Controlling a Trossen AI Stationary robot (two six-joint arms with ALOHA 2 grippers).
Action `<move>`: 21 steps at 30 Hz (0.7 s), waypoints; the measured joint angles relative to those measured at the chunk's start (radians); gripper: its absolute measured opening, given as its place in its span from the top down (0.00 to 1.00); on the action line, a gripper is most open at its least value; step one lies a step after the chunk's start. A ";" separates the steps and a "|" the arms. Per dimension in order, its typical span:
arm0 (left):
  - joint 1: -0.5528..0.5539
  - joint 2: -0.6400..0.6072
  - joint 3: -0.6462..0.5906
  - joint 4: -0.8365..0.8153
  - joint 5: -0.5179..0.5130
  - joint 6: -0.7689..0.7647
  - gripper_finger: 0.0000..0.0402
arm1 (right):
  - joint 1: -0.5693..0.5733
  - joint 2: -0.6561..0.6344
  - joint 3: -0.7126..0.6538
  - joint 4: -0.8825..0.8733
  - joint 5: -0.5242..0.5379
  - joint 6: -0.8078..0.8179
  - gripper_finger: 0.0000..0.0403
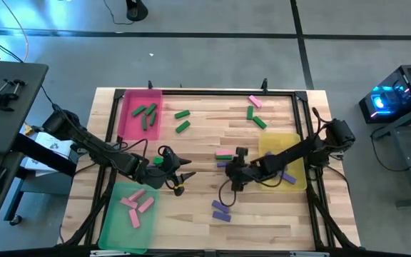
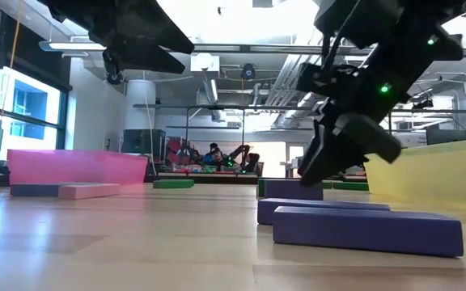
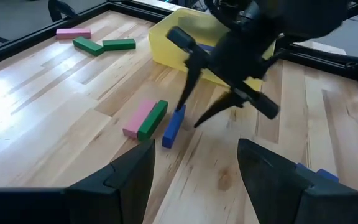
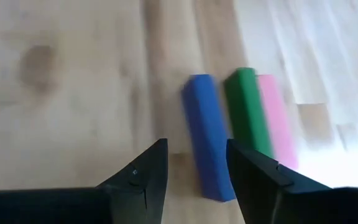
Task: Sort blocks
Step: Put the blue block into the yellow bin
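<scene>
Pink tray [image 1: 128, 107] holds green blocks [image 1: 147, 114] (both arms' fingers spread, empty).

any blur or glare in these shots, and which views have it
Right wrist view: motion-smeared, the blue block, green block and pink block have soft edges, with glare at the table's corner. Low view: bright ceiling lights leave both arms as dark silhouettes. Left wrist view: a pale sheen on the wood. High view: evenly lit.

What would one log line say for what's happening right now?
right gripper: open, above blue block | beside it: green block, pink block | left gripper: open, empty, mid-table
</scene>
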 joint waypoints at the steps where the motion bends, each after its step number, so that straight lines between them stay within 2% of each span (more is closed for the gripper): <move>1: 0.000 0.000 0.000 0.000 0.000 0.000 0.46 | -0.008 0.000 0.000 0.000 0.001 -0.002 0.63; 5: 0.000 0.000 0.000 -0.003 0.000 0.000 0.46 | -0.038 0.000 0.000 -0.010 -0.027 -0.007 0.63; 12: 0.000 0.000 0.000 -0.007 0.000 0.000 0.46 | -0.103 0.000 -0.003 -0.065 -0.237 0.032 0.63; 17: 0.000 0.000 0.000 -0.008 0.000 0.000 0.46 | -0.106 0.000 -0.003 -0.061 -0.257 0.037 0.64; 21: 0.000 0.000 0.000 -0.008 0.000 0.000 0.46 | -0.101 0.002 -0.005 -0.036 -0.263 0.038 0.73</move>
